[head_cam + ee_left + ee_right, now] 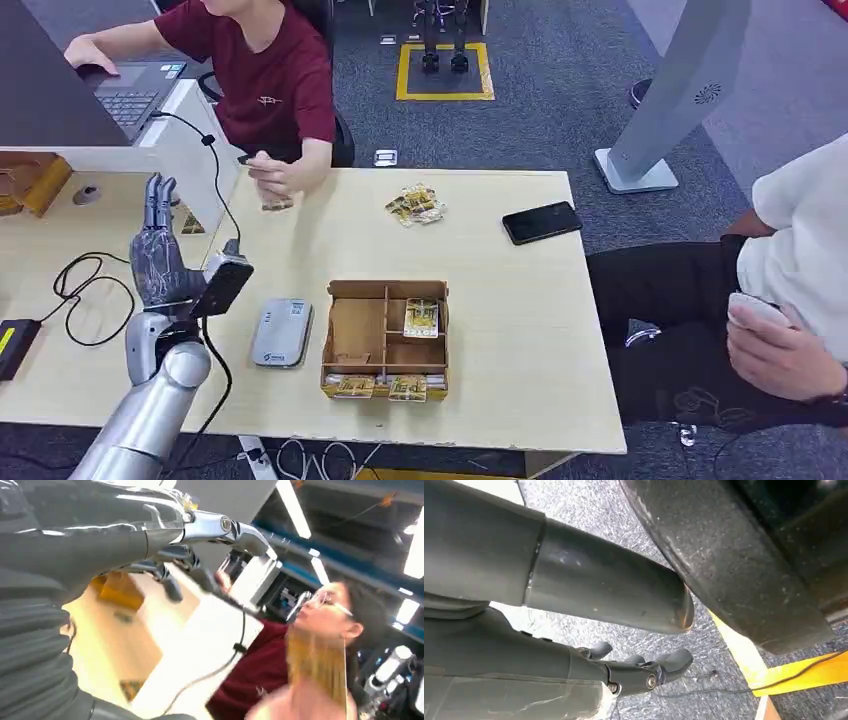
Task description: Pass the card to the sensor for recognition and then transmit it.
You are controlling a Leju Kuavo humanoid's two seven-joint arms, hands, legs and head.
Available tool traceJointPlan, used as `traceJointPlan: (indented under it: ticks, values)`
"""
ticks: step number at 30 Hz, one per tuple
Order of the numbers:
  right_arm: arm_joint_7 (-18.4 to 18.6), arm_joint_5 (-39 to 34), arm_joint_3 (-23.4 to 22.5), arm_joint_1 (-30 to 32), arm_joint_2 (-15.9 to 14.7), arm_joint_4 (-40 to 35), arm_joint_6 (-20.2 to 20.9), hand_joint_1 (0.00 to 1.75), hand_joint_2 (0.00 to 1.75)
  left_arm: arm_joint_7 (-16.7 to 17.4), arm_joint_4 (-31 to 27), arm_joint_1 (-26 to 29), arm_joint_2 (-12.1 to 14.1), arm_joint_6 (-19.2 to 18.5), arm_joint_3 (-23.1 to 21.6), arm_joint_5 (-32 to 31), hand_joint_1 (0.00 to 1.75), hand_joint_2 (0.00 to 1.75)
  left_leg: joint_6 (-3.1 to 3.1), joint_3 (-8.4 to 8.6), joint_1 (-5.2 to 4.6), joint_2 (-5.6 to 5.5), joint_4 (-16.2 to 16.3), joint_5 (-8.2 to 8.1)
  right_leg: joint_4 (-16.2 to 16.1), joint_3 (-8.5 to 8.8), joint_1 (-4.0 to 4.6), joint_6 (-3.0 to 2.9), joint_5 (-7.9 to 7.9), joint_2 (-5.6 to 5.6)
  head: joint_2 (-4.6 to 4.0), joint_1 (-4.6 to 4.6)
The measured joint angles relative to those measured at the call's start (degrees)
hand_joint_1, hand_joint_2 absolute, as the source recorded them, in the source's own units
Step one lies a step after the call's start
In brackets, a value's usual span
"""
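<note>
My left hand (pixel 155 250) is raised over the table's left part, fingers straight and apart, holding nothing. In the left wrist view its fingers (pixel 170 577) stretch toward a person in a dark red shirt (pixel 265 75). That person's hand (pixel 270 178) holds a golden card (pixel 277 204) low over the far table edge; it looks blurred in the left wrist view as the golden card (pixel 315 665). A black camera on a cable is mounted on my arm just right of my left hand. My right hand (pixel 639 669) hangs over grey carpet, fingers loose, nothing in it.
A flat grey reader (pixel 282 332) lies beside a cardboard divider box (pixel 350 340) holding cards. A loose card pile (pixel 415 205) and a black phone (pixel 541 222) lie farther back. A second seated person (pixel 790 290) is at the right. Cables (pixel 85 285) trail at the left.
</note>
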Motion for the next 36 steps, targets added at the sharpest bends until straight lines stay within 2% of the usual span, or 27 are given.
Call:
traceJointPlan:
  ticks: [5, 8, 10, 14, 20, 26, 30, 32, 34, 36]
  values:
    - [-0.1, -0.9, 0.0, 0.3, 0.0, 0.0, -0.2, 0.0, 0.0, 0.7, -6.2, 2.9, 0.1, -6.5, -1.8, 4.3, 0.0, 1.75, 0.01, -0.03, 0.0, 0.02, 0.0, -0.01, 0.0, 0.0, 0.0, 0.01, -0.01, 0.01, 0.0, 0.0]
    - [-0.2, -1.2, 0.0, 0.4, 0.0, 0.0, -0.4, 0.0, 0.0, -0.6, -11.6, 5.8, 0.8, -11.4, -3.5, 6.1, 0.0, 1.75, 0.02, -0.04, 0.0, 0.03, 0.0, -0.03, 0.0, -0.01, 0.0, 0.01, -0.02, 0.02, 0.0, -0.02]
    - [-0.7, -1.9, -0.3, 0.5, 0.0, 0.1, -0.6, 0.0, 0.0, -1.2, -16.1, 8.9, 1.5, -15.3, -5.3, 6.0, 0.0, 1.75, 0.01, -0.04, -0.01, 0.05, 0.0, -0.05, 0.0, -0.02, 0.0, 0.01, -0.04, 0.05, 0.0, -0.02]
    - [-1.1, -2.3, -0.6, 0.7, 0.1, 0.5, -0.8, 0.0, 0.0, -1.8, -23.6, 15.4, 3.0, -19.1, -9.7, 5.2, 0.0, 1.75, 0.03, -0.05, -0.01, 0.06, 0.0, -0.07, 0.0, -0.07, 0.0, 0.02, -0.06, 0.09, 0.0, 0.0]
    - [-1.1, -2.8, -1.2, 0.7, 0.4, 1.0, -0.9, 0.0, 0.0, -1.9, -29.0, 19.1, 4.4, -19.4, -13.2, 5.0, 0.0, 1.75, 0.03, -0.06, 0.0, 0.04, 0.0, -0.06, 0.0, -0.06, 0.0, 0.03, -0.06, 0.05, 0.0, 0.0]
    - [-1.1, -2.8, -1.4, 0.7, 0.4, 1.2, -0.9, 0.0, 0.0, -2.0, -30.6, 20.0, 5.0, -19.6, -14.2, 5.0, 0.0, 1.75, 0.02, -0.06, 0.0, 0.04, 0.0, -0.04, 0.0, -0.05, 0.0, 0.02, -0.05, 0.05, 0.0, 0.0]
    - [-1.1, -3.0, -1.6, 0.7, 0.7, 1.7, -1.1, 0.0, 0.0, -5.1, -32.6, 22.4, 5.6, -22.3, -16.1, 4.4, 0.0, 1.75, 0.03, -0.06, -0.01, 0.09, 0.0, -0.07, 0.0, -0.05, -0.01, 0.02, -0.06, 0.08, 0.0, -0.02]
    - [-1.2, -3.0, -1.7, 0.6, 0.9, 2.1, -1.1, 0.0, 0.0, -5.6, -33.4, 24.2, 5.6, -21.4, -17.7, 1.3, 0.0, 1.75, 0.06, -0.09, -0.01, 0.06, 0.0, -0.09, 0.0, -0.06, -0.01, 0.03, -0.07, 0.06, 0.0, -0.02]
    - [-1.3, -3.0, -1.7, 0.5, 1.1, 2.3, -1.1, 0.0, 0.0, -5.2, -33.4, 25.4, 5.8, -18.1, -19.8, -5.5, 0.0, 1.75, 0.08, -0.11, -0.02, 0.05, 0.0, -0.11, 0.0, -0.06, -0.01, 0.1, -0.12, 0.05, 0.0, 0.0]
    - [-1.4, -3.0, -1.7, 0.3, 1.2, 2.4, -1.1, 0.0, 0.0, -5.1, -33.4, 26.6, 6.1, -15.8, -22.0, -8.4, 0.0, 1.75, 0.09, -0.1, -0.02, 0.06, 0.0, -0.13, 0.0, -0.06, -0.01, 0.1, -0.12, 0.05, 0.0, 0.02]
